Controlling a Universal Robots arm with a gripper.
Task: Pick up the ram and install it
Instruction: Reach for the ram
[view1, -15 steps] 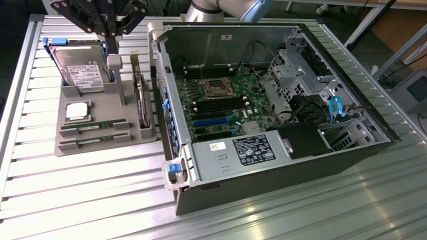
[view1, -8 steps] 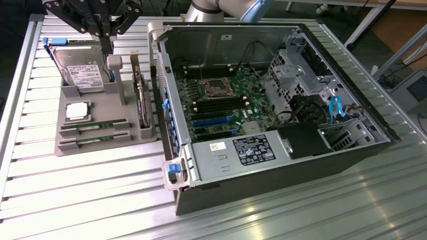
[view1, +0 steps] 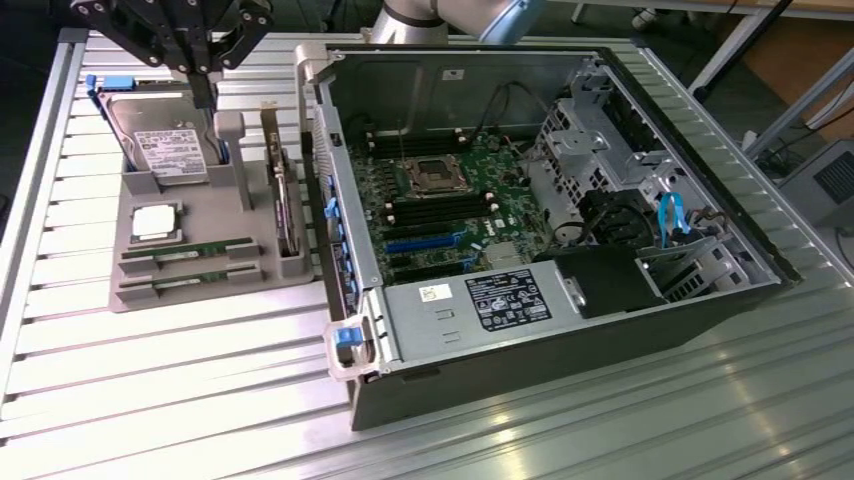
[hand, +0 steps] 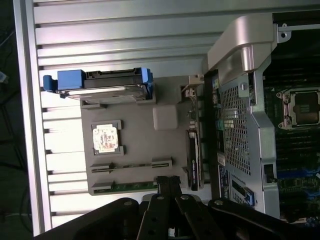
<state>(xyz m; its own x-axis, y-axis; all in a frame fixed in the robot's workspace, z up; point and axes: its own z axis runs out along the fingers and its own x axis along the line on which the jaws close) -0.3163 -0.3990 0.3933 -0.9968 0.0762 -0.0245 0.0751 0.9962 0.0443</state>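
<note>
Hanging high over the gray tray (view1: 134, 298), the hand (view1: 202, 100) has its two fingers pressed together and holds nothing. In the exterior view it is above the far end of the tray, over the hard drive (view1: 160, 140).

A ram (view1: 187, 251) lies at the other end of the tray, the end close to that camera. A second ram (view1: 187, 281) lies just beside it in the next groove. The square chip (view1: 155, 222) sits between the hard drive and the rams. So the rams are well apart from the hand, down low and toward the near end of the tray.

Each ram is long and thin and stands on its edge. Its long side runs across the tray, from the exterior view's left to the exterior view's right. In the wrist view the tip of the hand (hand: 169, 181) shows just beside one end of the second ram (hand: 131, 186), not over its middle.

The open computer case (view1: 534, 370) stands on the tabletop (view1: 160, 400), just beside the tray on the exterior view's right. The dark ram slots (view1: 434, 210) on the board inside look empty to me, so no ram is put in yet.
</note>
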